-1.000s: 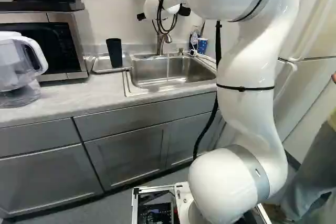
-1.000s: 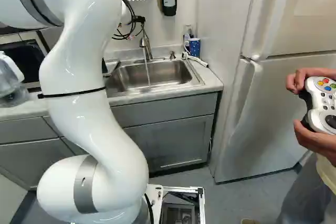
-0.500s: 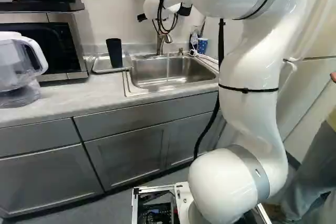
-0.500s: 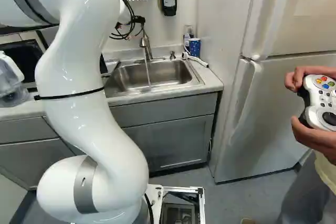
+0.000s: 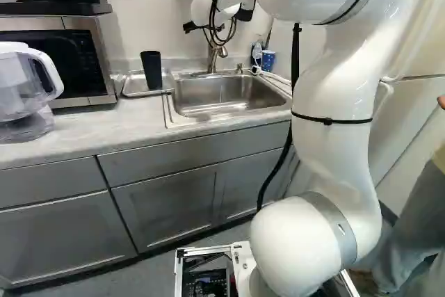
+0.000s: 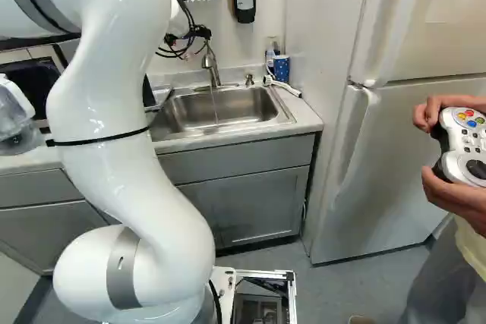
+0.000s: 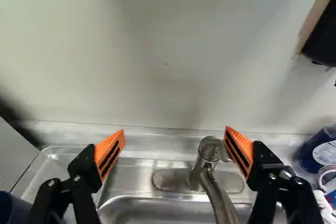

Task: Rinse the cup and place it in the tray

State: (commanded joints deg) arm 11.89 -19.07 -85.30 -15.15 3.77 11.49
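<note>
With jaws spread wide, the gripper (image 5: pixel 190 26) is near the faucet (image 7: pixel 218 195) at the sink's (image 5: pixel 215 97) back edge; a dark cup (image 5: pixel 151 69) stands upright inside the rim of the metal tray (image 5: pixel 133 87) beside the sink.

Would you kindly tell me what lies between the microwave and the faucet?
From the microwave, the left base view shows the black cup in the metal tray, then the sink's rim.
</note>
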